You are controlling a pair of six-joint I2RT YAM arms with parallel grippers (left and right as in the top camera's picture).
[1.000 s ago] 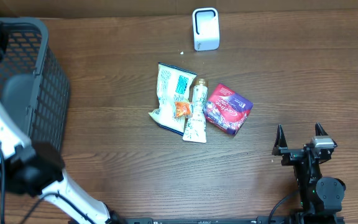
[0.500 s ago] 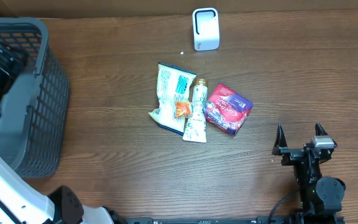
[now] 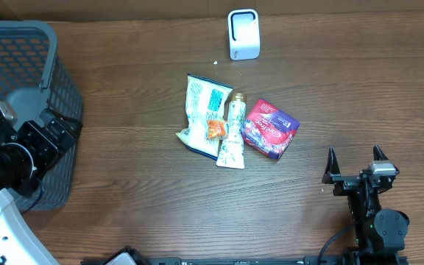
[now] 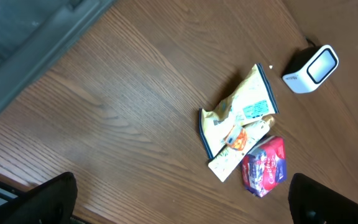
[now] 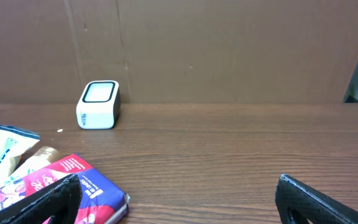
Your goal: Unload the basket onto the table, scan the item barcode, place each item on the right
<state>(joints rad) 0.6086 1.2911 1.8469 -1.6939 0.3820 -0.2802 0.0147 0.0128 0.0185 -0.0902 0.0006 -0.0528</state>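
The brown wooden desk [image 3: 138,191] carries everything, and most of its surface is bare. There is a broad open band along the near edge, another across the right half, and a clear strip between the middle cluster and the far edge.

A grey mesh basket [image 3: 46,44] fills the far left corner, and its right wall takes up room along the left edge.

Three items lie bunched at the middle of the desk (all flat, none upright):
- The pale snack bag [image 3: 201,110] is on the left of the bunch.
- The purple packet [image 3: 269,129] is on the right, turned at an angle.
- The slim tube [image 3: 232,136] lies between them, touching or overlapping the bag; I cannot tell whether it touches the packet.

The small white scanner [image 3: 243,34] stands alone near the far edge, well apart from the bunch, with open desk between.

The left tool [image 4: 185,205] hangs above the desk's left side, partly over the basket's right wall. Its fingers are spread wide and nothing is between them. Its own camera shows bare wood, part of the basket, and the bunch and scanner beyond.

The right tool [image 3: 354,154] sits toward the near right corner with its fingers pointing at the far edge. It is also spread wide and holds nothing, and the purple packet is near its left finger but not touching it.
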